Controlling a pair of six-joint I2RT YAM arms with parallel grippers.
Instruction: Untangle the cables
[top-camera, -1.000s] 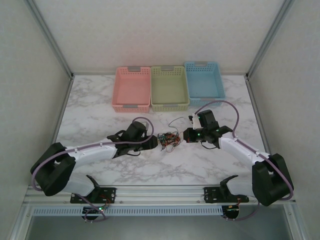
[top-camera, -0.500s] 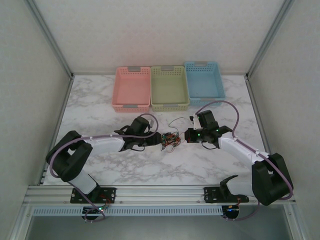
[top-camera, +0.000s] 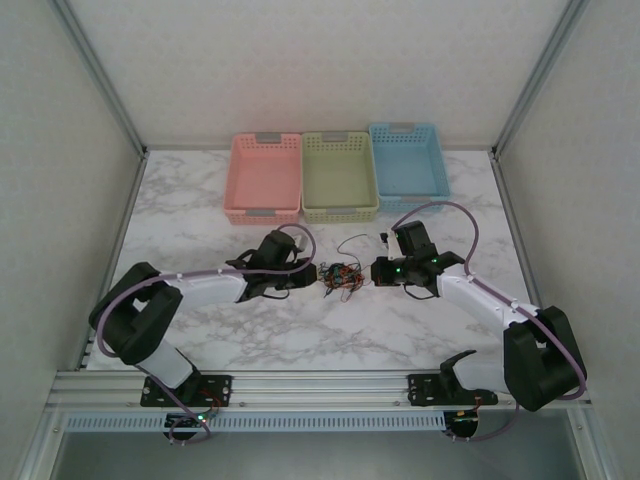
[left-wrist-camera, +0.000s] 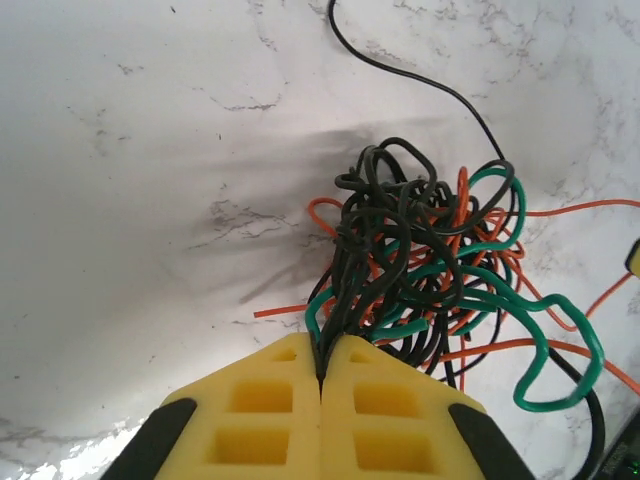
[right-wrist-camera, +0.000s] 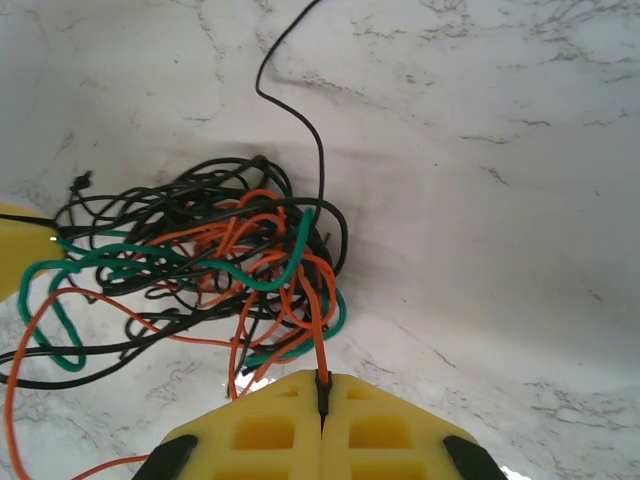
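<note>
From above, the cables (top-camera: 342, 278) lie as one small knot of black, green and orange strands near the middle of the marble counter (top-camera: 250, 340), between the two arms. The left fingers (top-camera: 310, 281) meet the knot from 9 o'clock and the right fingers (top-camera: 377, 270) from 3 o'clock. Well beyond, at 12 o'clock, a pink basket (top-camera: 264, 178), a green basket (top-camera: 340, 176) and a blue basket (top-camera: 408, 160) stand in a row.

In the left wrist view, the yellow left fingers (left-wrist-camera: 270, 410) sit at 6 o'clock, pressed together and pinching several black strands of the cables (left-wrist-camera: 420, 250). The knot spreads toward 1 o'clock, with a green loop out at 4 o'clock.

In the right wrist view, the right fingers (right-wrist-camera: 380, 430), also at 6 o'clock, are closed on one orange strand of the cables (right-wrist-camera: 220, 260). The knot lies toward 10 o'clock, and a single black strand runs off to 12 o'clock.
</note>
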